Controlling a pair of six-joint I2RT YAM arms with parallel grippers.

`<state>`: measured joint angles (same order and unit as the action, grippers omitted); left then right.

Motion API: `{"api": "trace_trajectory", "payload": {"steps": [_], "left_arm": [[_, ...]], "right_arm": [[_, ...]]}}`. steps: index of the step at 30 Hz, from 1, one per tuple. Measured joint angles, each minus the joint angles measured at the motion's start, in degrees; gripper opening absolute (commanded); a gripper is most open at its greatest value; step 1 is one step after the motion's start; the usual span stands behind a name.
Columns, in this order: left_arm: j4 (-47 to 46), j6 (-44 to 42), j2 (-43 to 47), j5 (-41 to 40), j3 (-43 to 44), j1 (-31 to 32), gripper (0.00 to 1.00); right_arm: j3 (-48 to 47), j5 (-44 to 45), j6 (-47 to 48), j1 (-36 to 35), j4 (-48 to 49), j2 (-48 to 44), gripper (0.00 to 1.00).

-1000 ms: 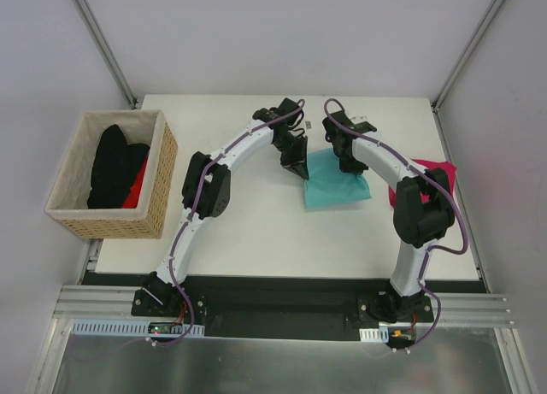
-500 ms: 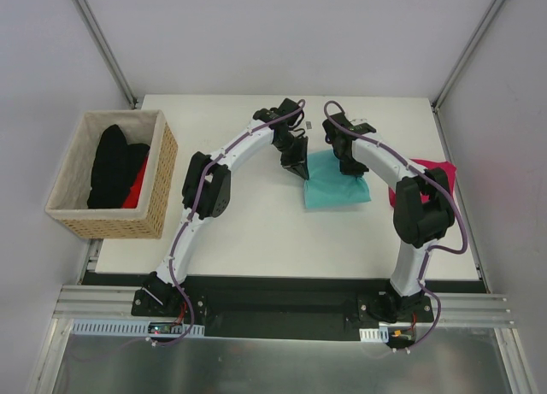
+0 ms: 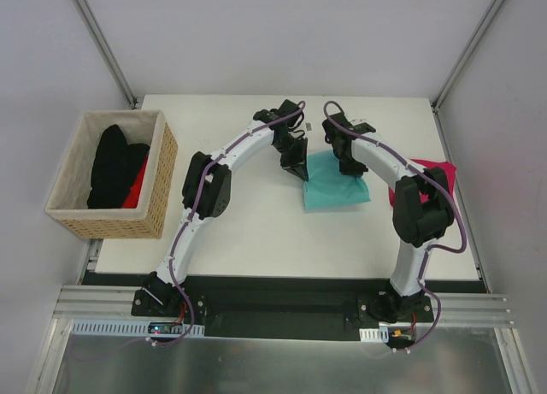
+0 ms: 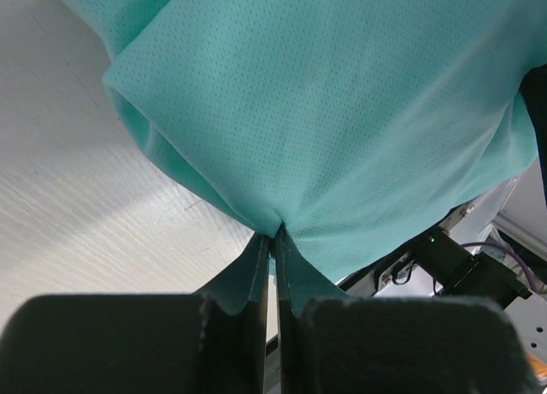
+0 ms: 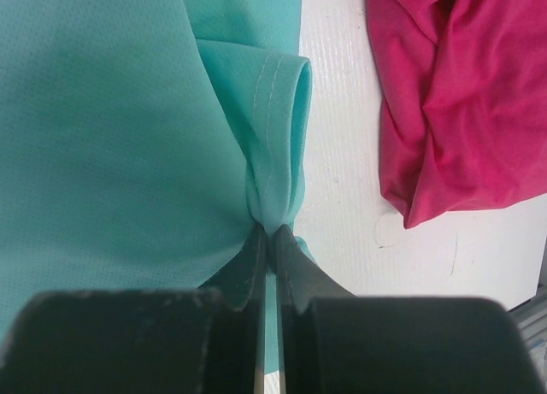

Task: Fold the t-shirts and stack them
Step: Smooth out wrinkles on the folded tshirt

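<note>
A teal-green t-shirt [image 3: 335, 183] lies folded on the white table [image 3: 256, 232] between the two arms. My left gripper [image 3: 298, 167] is shut on its left edge, and the cloth [image 4: 342, 112] bunches at the fingertips. At the shirt's far right part, my right gripper [image 3: 347, 165] is shut on a hemmed fold [image 5: 278, 155]. A magenta-pink t-shirt [image 3: 432, 173] lies crumpled at the table's right edge, and in the right wrist view this pink shirt [image 5: 461, 95] is apart from the teal one. Black and red t-shirts [image 3: 115, 165] lie in the basket.
A tan woven basket [image 3: 154, 202] stands off the table's left edge, with black and red cloth inside. Bare white table surface [image 4: 77, 206] shows beside the teal shirt. Grey walls close in the back and sides.
</note>
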<state>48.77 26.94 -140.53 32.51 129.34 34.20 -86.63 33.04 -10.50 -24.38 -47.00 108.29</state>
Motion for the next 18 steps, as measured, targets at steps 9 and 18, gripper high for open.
{"api": "trace_trajectory", "payload": {"steps": [9, 18], "left_arm": [[0.0, -0.3, 0.0, -0.2, -1.6, 0.0, 0.0], [-0.2, -0.4, 0.0, -1.6, -4.5, -0.1, 0.0]], "right_arm": [[-1.3, -0.8, 0.0, 0.0, -0.2, 2.0, 0.01], [-3.0, -1.3, -0.5, 0.0, -0.8, 5.1, 0.2]]}}
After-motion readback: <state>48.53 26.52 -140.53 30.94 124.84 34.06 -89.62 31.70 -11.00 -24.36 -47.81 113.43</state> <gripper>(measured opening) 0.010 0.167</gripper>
